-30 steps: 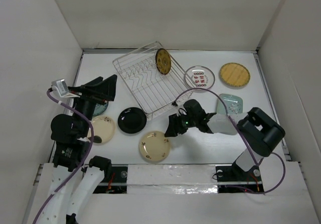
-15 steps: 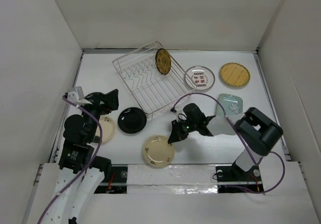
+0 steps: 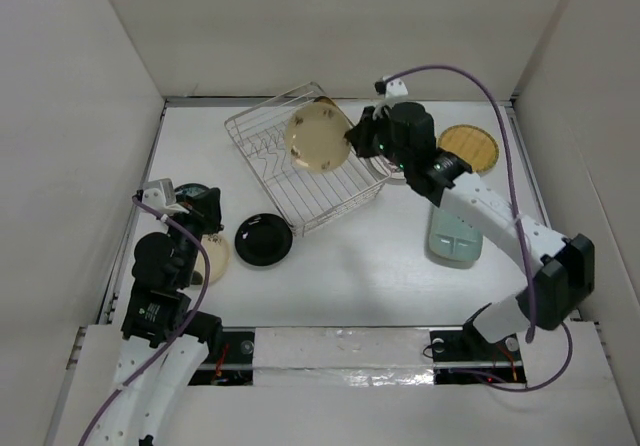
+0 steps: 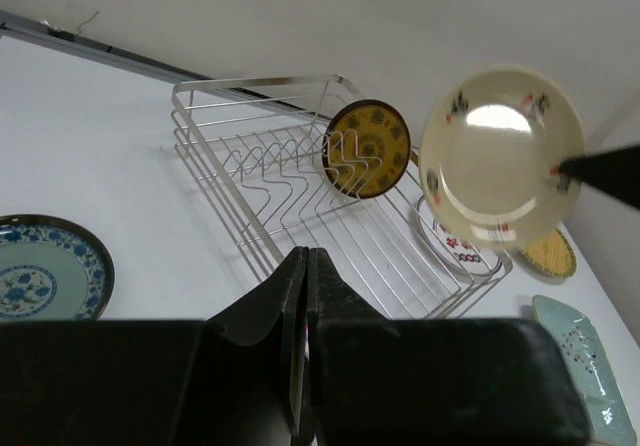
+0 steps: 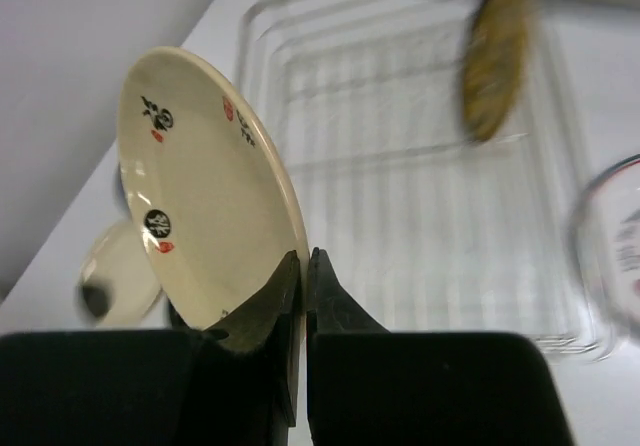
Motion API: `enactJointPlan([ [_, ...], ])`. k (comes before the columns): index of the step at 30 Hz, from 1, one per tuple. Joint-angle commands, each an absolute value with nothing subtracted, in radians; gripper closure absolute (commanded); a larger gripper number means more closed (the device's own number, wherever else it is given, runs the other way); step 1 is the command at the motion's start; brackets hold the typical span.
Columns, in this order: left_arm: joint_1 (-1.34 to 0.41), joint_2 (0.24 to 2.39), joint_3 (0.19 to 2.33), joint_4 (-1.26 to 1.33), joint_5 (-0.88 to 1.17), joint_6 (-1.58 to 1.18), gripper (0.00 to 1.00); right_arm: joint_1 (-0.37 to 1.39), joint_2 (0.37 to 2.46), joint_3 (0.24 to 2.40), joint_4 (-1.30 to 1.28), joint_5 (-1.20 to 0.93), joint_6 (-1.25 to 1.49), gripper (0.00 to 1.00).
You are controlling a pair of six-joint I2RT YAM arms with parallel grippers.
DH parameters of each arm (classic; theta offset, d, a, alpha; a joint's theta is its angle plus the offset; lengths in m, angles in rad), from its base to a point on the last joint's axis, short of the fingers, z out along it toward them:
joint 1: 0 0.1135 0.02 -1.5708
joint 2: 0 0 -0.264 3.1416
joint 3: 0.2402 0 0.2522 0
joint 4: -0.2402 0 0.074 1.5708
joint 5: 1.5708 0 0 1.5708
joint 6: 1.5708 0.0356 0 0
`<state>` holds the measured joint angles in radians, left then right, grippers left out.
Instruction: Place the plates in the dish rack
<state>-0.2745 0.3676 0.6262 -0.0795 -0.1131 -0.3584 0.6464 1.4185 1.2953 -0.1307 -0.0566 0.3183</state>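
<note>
My right gripper [image 3: 352, 140] is shut on the rim of a cream plate [image 3: 318, 136] and holds it on edge above the dish rack [image 3: 262, 131]. The right wrist view shows that grip [image 5: 305, 256] on the cream plate [image 5: 200, 186]. A brown-and-gold plate [image 4: 368, 150] stands in the dish rack [image 4: 250, 171]. My left gripper [image 3: 205, 212] is shut with nothing in it [image 4: 306, 256], raised at the left between a teal plate [image 4: 40, 266] and a second cream plate [image 3: 213, 257]. A black plate [image 3: 264, 239] lies on the table.
A tan round plate [image 3: 468, 149] sits at the back right. A pale green rectangular dish [image 3: 455, 234] lies under my right arm. A white plate with red marks [image 4: 455, 248] lies beside the rack's right end. White walls close in the table.
My right arm has carried the cream plate from the front of the table up over the rack, now on edge. My left gripper has shut and moved lower.
</note>
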Motion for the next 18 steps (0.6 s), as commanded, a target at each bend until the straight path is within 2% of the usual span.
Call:
enactJointPlan([
  [1, -0.279, 0.357, 0.617, -0.043, -0.121, -0.336, 1.00, 0.624, 1.564, 1.461, -0.141, 0.396, 0.258, 1.00],
  [7, -0.279, 0.368, 0.614, -0.041, -0.133, -0.328, 0.91, 0.615, 1.911, 1.825, -0.155, 0.610, 0.131, 1.00],
  [11, -0.279, 0.379, 0.614, -0.040, -0.133, -0.327, 0.90, 0.604, 2.083, 2.084, -0.216, 0.693, 0.103, 1.00],
  [18, -0.290, 0.397, 0.615, -0.041, -0.147, -0.325, 0.88, 0.614, 2.267, 2.285, -0.262, 0.790, 0.049, 1.00],
])
